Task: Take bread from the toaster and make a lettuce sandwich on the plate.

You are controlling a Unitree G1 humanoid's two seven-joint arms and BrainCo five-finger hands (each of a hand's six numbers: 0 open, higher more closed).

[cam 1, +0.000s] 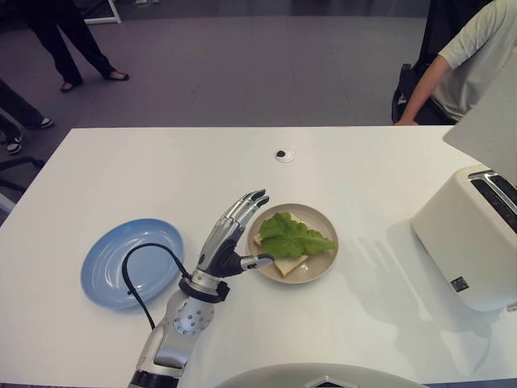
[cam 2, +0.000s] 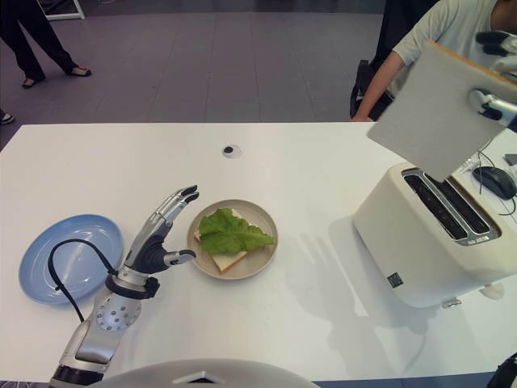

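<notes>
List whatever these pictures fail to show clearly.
- Right robot hand: right eye view, mostly cut off by the right edge, holding the bread slice.
- Toaster slots: both views, depths too dark to see another slice.
- Bottom bread: largely covered by lettuce.
- Small dark dot: too small to identify.

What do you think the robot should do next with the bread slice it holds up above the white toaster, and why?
Probably the right hand should carry its pale square bread slice leftward and down toward the round beige plate. There a bottom bread slice lies under the green lettuce leaf with no top slice, and the open left hand is beside the plate, clear of it.
</notes>
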